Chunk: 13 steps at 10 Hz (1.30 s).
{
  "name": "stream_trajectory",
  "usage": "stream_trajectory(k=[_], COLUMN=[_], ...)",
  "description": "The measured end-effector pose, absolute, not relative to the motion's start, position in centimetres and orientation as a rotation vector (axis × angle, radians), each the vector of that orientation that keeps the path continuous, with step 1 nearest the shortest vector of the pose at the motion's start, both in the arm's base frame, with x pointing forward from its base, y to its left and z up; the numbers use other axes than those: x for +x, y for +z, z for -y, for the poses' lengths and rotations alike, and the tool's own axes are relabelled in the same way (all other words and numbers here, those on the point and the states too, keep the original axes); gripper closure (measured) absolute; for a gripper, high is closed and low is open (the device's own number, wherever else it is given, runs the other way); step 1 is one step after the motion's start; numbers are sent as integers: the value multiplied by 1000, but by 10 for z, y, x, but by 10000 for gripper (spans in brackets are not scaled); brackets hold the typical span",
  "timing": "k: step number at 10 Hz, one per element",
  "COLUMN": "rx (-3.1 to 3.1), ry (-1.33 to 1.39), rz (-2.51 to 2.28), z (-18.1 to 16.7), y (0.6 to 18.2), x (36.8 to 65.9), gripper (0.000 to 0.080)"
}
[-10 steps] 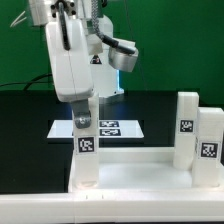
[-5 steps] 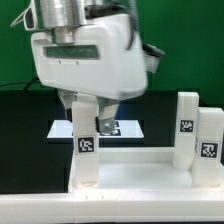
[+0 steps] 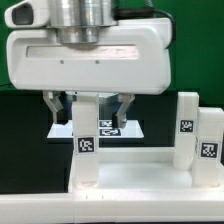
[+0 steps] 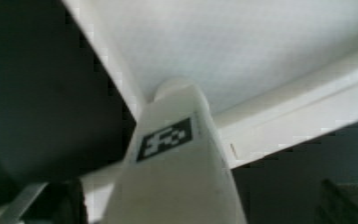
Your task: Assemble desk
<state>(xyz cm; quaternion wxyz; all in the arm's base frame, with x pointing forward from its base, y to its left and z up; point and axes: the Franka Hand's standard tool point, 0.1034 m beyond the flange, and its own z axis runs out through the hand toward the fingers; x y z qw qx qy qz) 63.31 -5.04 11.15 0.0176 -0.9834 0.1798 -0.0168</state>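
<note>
The gripper point(image 3: 88, 106) stands wide open, one finger point(image 3: 55, 108) on each side of an upright leg point(image 3: 87, 140), with a clear gap on both sides; nothing is held. This leg rises from the desk top point(image 3: 130, 172) near its corner on the exterior view's left. Two further legs point(image 3: 187, 128) stand upright on the exterior view's right, making three. Behind lies the marker board point(image 3: 128, 129). The wrist view alone shows the leg's tag point(image 4: 165, 138) up close.
</note>
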Motion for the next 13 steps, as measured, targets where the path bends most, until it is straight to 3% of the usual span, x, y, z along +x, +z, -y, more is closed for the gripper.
stream_trajectory(k=[1, 2, 4, 5, 6, 13], rx=[-3092, -3074, -3078, -3058, -3025, -2324], ry=[-66, -64, -63, -61, -58, -16], rz=[-323, -437, -426, -540, -693, -1975], z=[54, 55, 56, 55, 56, 59], y=[114, 113, 113, 113, 113, 111], x=[635, 635, 635, 635, 635, 632], gripper=[151, 151, 414, 414, 512, 511])
